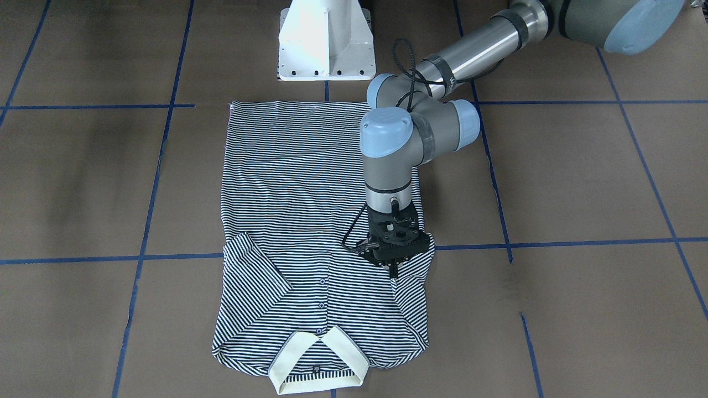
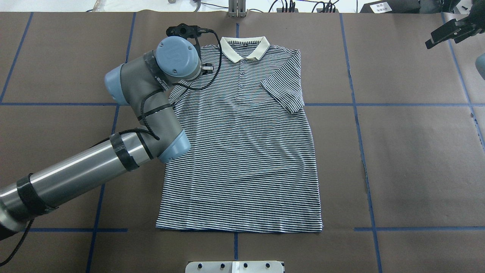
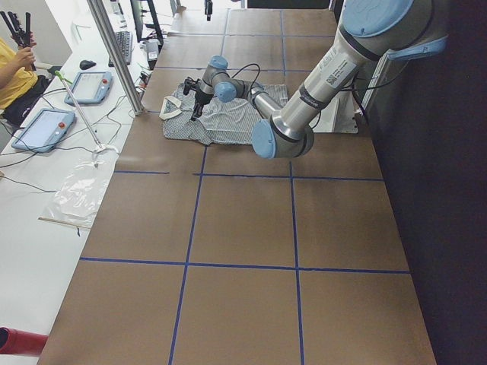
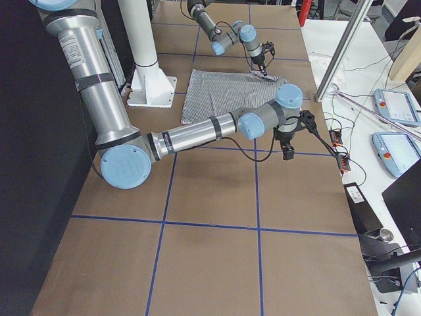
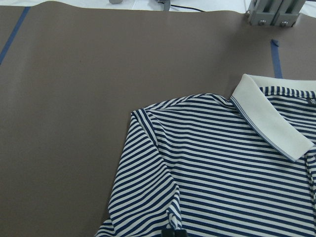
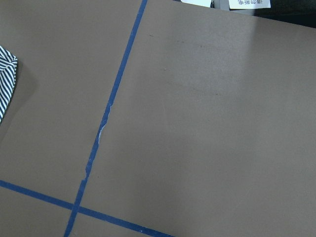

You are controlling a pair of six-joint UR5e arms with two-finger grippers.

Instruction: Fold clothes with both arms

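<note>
The left gripper [image 1: 394,270] stood low over one sleeve [image 5: 148,192] of the striped polo shirt [image 2: 246,151], its fingers clenched on a pinch of the sleeve cloth. The shirt lay flat, front up, in the middle of the brown table [image 2: 409,151], with its cream collar [image 2: 245,48] away from the robot. The right gripper [image 2: 439,36] hung well apart from the shirt; I cannot tell if it was clenched.

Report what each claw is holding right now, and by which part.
The left claw looks pinched on the polo shirt at the hem of its folded-in sleeve. The right claw holds nothing, well away from the shirt.
</note>
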